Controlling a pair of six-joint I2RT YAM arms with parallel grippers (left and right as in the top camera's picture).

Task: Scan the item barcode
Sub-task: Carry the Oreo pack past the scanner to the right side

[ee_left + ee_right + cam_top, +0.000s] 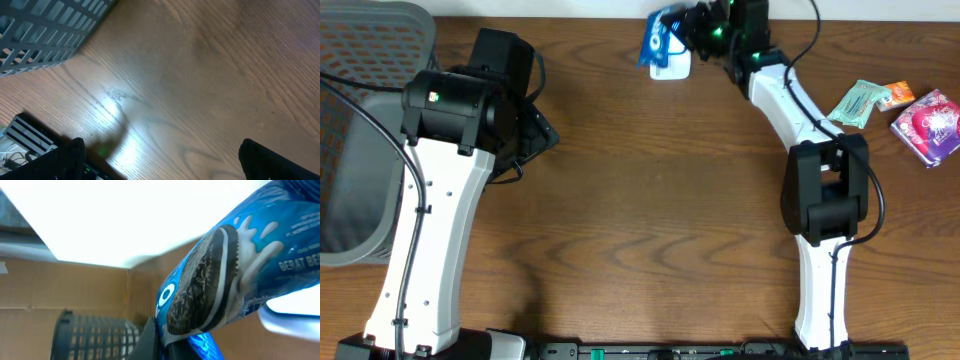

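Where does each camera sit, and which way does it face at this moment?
Overhead: above the table, looking straight down; both arms show, the right claw shut on a blue cookie packet.
Left wrist: on the left claw, open, facing down at bare wood; two dark fingertips show.
Right wrist: tilted sideways, the packet filling the view, cardboard behind; its own fingers are hard to make out.
Shared: the grey basket appears in all three.
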